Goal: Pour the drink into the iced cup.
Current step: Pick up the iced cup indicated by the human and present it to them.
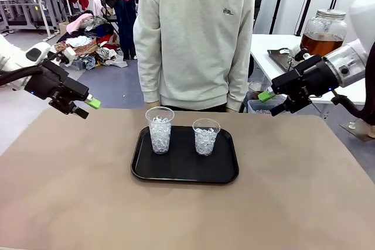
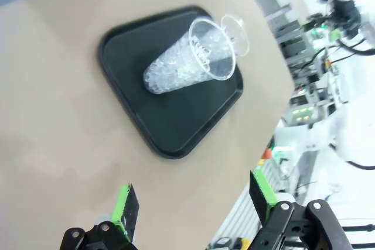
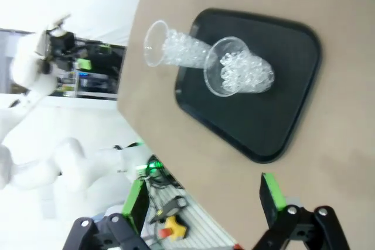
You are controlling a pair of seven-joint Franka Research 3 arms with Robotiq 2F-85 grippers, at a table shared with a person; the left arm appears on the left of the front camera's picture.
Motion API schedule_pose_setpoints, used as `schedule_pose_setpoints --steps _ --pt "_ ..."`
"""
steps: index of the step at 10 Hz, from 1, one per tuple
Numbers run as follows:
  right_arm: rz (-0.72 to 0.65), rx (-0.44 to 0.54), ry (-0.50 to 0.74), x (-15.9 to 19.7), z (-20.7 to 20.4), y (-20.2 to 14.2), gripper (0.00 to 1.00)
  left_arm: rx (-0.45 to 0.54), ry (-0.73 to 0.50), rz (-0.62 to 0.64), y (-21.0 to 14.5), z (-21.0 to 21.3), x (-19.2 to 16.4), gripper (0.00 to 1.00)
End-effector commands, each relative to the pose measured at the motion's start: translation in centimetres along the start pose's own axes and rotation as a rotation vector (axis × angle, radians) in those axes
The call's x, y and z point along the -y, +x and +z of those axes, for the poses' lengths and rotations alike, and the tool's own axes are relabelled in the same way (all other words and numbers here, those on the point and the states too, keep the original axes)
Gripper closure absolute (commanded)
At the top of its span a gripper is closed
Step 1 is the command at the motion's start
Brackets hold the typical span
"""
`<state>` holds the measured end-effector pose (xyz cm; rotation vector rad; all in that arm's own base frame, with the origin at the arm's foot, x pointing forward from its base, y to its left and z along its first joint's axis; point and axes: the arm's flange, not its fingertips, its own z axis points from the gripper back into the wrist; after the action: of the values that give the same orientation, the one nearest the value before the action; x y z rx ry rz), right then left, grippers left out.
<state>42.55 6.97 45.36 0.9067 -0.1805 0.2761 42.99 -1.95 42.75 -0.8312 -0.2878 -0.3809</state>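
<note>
Two clear plastic cups full of ice stand side by side on a black tray (image 1: 181, 171) in the middle of the table: a taller left cup (image 1: 159, 130) and a shorter right cup (image 1: 205, 136). The drink (image 1: 319, 43) is amber liquid in a lidded glass jar on a white side table at the far right. My left gripper (image 1: 87, 108) hovers open above the table's far left edge, nothing in it. My right gripper (image 1: 271, 102) hangs open at the far right, below the jar. Both wrist views look down on the cups (image 2: 190, 62) (image 3: 240, 74) between open fingers (image 2: 125, 209) (image 3: 270, 194).
A person in a light sweatshirt (image 1: 193, 33) stands at the far edge behind the tray. A clear bin (image 1: 258, 105) sits beside the person, near my right gripper. Brown tabletop (image 1: 187, 215) surrounds the tray on all sides.
</note>
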Motion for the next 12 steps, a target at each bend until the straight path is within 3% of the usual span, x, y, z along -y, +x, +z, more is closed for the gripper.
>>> schedule_pose_setpoints --steps 1,7,12 --pt "-0.097 0.013 0.123 1.2 1.1 1.3 0.00 0.042 -0.111 0.067 1.0 0.7 -1.7 0.00" --pt "-0.307 0.090 0.327 7.0 1.7 2.4 0.00 0.158 -0.274 0.183 1.8 0.1 -5.4 0.00" --pt "-0.372 0.080 0.410 9.7 1.6 3.0 0.00 0.127 -0.382 0.241 2.2 -0.1 -8.2 0.00"
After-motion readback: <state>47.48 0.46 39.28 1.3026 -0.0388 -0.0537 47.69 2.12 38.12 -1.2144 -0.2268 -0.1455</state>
